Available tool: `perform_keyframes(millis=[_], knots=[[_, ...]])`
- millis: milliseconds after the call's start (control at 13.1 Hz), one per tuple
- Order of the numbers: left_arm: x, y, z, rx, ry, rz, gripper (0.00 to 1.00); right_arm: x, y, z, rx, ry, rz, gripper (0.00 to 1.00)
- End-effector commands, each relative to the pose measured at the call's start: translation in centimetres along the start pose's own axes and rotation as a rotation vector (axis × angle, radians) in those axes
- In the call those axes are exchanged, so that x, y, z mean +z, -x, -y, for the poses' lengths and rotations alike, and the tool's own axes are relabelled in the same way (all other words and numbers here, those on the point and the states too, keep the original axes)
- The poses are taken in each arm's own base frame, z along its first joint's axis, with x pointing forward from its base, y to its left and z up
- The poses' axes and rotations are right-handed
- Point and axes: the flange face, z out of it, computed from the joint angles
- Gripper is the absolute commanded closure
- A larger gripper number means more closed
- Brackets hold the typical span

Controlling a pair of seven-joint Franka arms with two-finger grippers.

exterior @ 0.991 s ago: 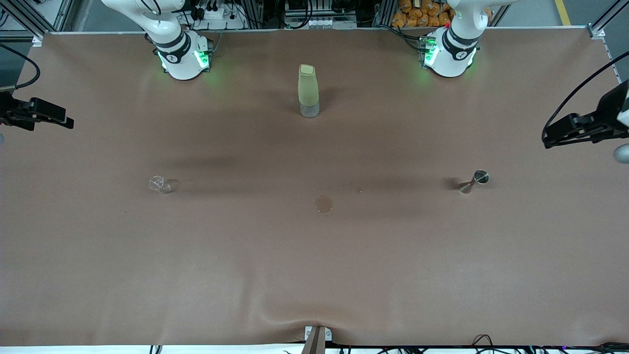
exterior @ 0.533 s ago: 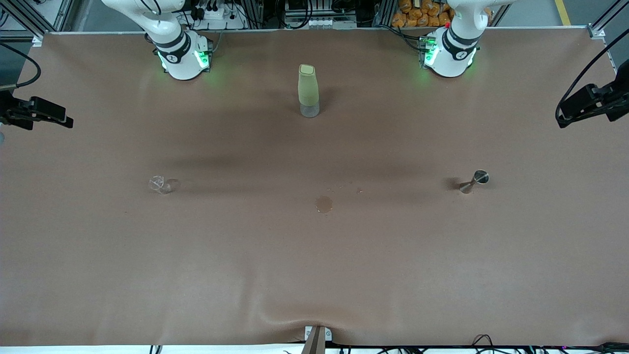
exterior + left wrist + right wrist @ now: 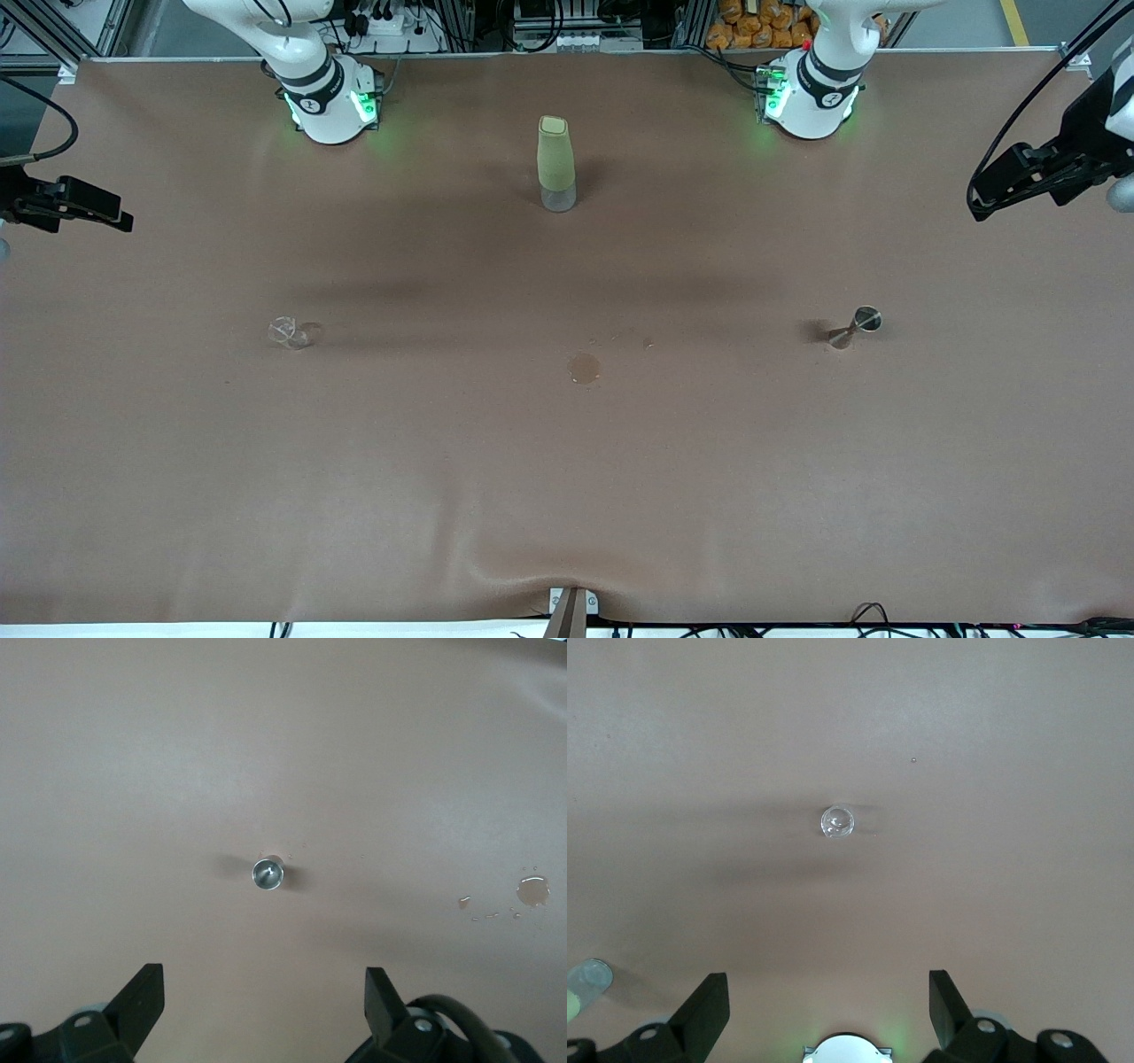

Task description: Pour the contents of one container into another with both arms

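Both claws spread and holding nothing: left claw (image 3: 264, 1010) high over the metal jigger (image 3: 856, 327), right claw (image 3: 824, 1010) over the clear glass (image 3: 288, 333). Both vessels stand on the desk (image 3: 567, 496), well apart. Stage indeterminate: either pre-grasp or post-release.

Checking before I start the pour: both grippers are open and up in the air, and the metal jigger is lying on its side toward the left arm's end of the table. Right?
Not quite. The metal jigger stands upright, as the left wrist view shows from above. The rest holds: the left gripper and right gripper are both open and up in the air.
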Motion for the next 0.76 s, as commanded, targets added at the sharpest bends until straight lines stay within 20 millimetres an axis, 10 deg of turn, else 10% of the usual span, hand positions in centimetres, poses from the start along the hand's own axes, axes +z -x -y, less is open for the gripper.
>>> perform_keyframes(millis=[0,686], knots=[[-0.6,-0.7,0.4,0.012,0.007,-0.018,0.0,-0.5,0.9,0.2,0.011,0.022,-0.009,0.0],[1.7,0.9,0.6,0.064,-0.036,0.166,0.0,-0.4,0.8,0.5,0.008,0.022,-0.005,0.0]])
